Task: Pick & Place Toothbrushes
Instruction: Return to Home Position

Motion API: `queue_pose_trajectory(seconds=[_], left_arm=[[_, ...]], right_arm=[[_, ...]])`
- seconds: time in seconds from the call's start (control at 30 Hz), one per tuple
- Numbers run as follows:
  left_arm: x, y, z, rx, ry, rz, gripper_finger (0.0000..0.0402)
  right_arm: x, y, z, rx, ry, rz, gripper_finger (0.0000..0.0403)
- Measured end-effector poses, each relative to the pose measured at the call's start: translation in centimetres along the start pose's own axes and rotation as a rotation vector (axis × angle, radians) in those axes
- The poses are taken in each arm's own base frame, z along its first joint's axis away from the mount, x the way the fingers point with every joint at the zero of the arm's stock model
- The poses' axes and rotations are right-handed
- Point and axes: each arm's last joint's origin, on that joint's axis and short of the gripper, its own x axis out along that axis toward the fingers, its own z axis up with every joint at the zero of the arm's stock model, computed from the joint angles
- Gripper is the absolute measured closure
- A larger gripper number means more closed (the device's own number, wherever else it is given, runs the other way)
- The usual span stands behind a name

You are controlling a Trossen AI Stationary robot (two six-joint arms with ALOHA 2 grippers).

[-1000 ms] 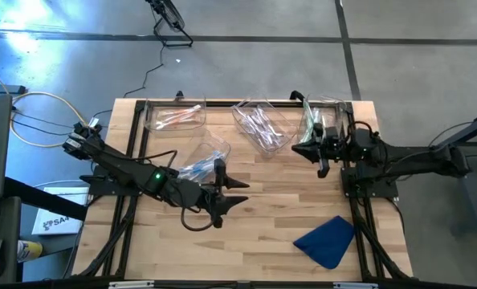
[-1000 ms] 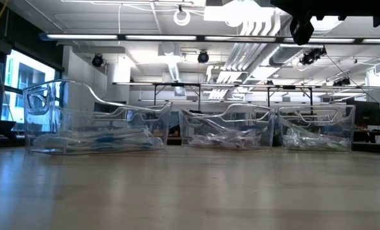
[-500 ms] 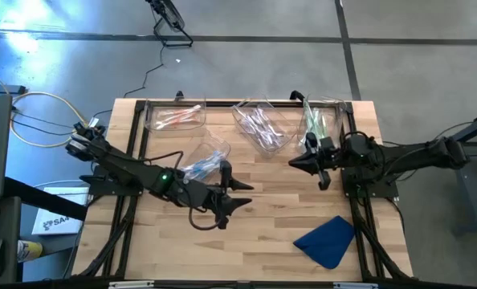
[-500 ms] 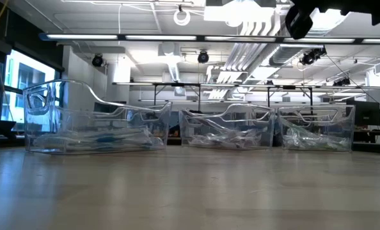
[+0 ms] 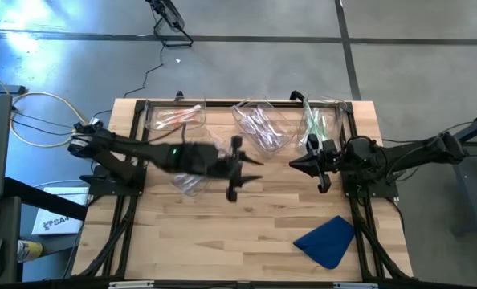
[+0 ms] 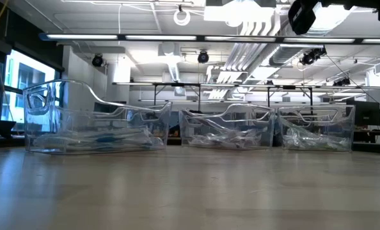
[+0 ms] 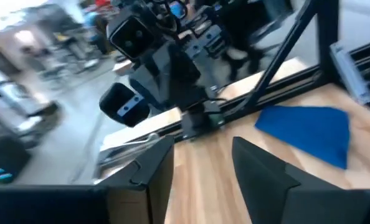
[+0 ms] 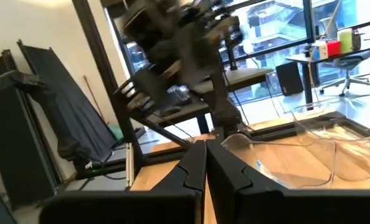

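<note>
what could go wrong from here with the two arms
1. The left end effector, open, and the right end effector, shut, point at each other over mid-table; they might collide.
2. The left arm lies across a clear bin; a low pass could knock it.

Table (image 5: 254,213): light wood, plank-strip grain; frame (image 5: 222,103) black.
Cloth (image 5: 327,239): solid blue, no pattern.
Bins clear, colourless.
Toothbrushes whitish w/ accents: pink-orange toothbrushes (image 5: 177,117) in top-L bin (image 5: 152,122), purple toothbrushes (image 5: 261,124) in top-ctr bin (image 5: 243,120), green toothbrushes (image 5: 313,122) in top-R bin (image 5: 335,112).
Low view: blue tint in near bin (image 6: 49,102).
L arm (image 5: 134,151) and R arm (image 5: 415,156) black; green LED (image 5: 174,149) on L arm.
Floor (image 5: 431,64) grey.
</note>
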Motion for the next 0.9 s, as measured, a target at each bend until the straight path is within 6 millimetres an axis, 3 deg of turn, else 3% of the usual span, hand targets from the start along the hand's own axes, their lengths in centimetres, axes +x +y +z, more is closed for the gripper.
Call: queue_pose_trajectory(seconds=[0.2,0.4,0.67,0.9], left_arm=[[0.8,3.7,-1.5,-0.062,-0.050,-0.114,0.0305],[0.9,4.0,-1.6,-0.002,-0.058,-0.122,0.0394],[0.6,4.1,-1.6,0.001,-0.047,-0.129,0.0388],[-3.6,4.0,0.2,0.160,-0.088,-0.120,0.0400]], right_arm=[[0.0,0.5,-0.2,0.001,0.010,0.029,0.0399],[0.0,0.8,-0.3,-0.018,0.013,0.043,0.0399],[0.0,0.5,-0.2,-0.018,-0.011,-0.048,0.0399],[0.0,0.7,-0.2,-0.015,0.003,0.001,0.0399]])
